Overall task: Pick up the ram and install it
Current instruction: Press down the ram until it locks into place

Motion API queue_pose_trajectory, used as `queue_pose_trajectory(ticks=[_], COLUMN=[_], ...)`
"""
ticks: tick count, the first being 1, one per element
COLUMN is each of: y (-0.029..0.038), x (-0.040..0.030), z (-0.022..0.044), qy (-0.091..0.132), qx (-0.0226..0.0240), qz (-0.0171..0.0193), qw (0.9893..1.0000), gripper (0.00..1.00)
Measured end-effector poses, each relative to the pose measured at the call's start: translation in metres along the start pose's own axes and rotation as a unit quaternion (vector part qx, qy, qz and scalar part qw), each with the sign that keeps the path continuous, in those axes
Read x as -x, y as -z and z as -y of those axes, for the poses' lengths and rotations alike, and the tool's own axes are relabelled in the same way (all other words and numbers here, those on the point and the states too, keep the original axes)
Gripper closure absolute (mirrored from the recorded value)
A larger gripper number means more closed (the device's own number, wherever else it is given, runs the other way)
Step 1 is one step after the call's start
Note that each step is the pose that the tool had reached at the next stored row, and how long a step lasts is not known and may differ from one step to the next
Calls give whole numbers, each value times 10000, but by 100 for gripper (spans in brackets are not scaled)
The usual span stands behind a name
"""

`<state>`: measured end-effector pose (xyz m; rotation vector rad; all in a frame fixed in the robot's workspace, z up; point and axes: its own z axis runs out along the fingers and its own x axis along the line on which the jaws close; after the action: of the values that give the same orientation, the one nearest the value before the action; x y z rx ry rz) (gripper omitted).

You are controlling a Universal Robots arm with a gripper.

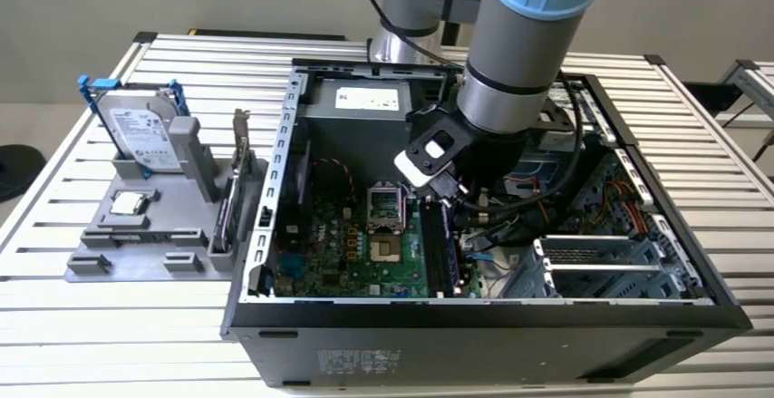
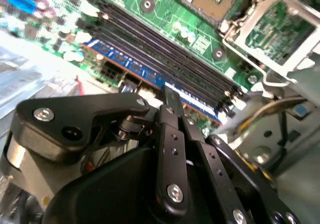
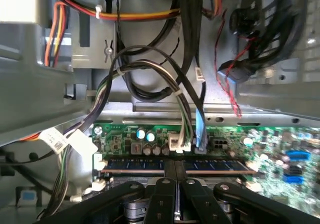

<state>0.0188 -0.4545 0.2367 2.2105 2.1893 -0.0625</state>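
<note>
The ram (image 2: pixel 150 71) was seen lying lengthwise in a motherboard (image 2: pixel 165 14) slot, stretching to either side of the gripper (image 2: pixel 171 96). The jaws were drawn narrow, closed against the ram's top edge at its middle.

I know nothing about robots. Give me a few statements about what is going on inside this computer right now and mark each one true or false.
1. The gripper is inside the open computer case. True.
2. The ram lies on the grey stand outside the case. False: it sits along the memory slots on the green motherboard, under the fingers.
3. The gripper's fingers are spread wide apart. False: in both wrist views they are closed together on the ram's edge.
4. A hard drive stands on the stand at the exterior view's left. True.
</note>
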Motion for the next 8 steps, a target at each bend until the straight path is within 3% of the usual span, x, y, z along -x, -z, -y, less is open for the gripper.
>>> queue_pose_trajectory(ticks=[8], y=[366], x=[18], z=[-24], qy=[0], qx=[-4], qz=[3], qw=[10000], gripper=[100])
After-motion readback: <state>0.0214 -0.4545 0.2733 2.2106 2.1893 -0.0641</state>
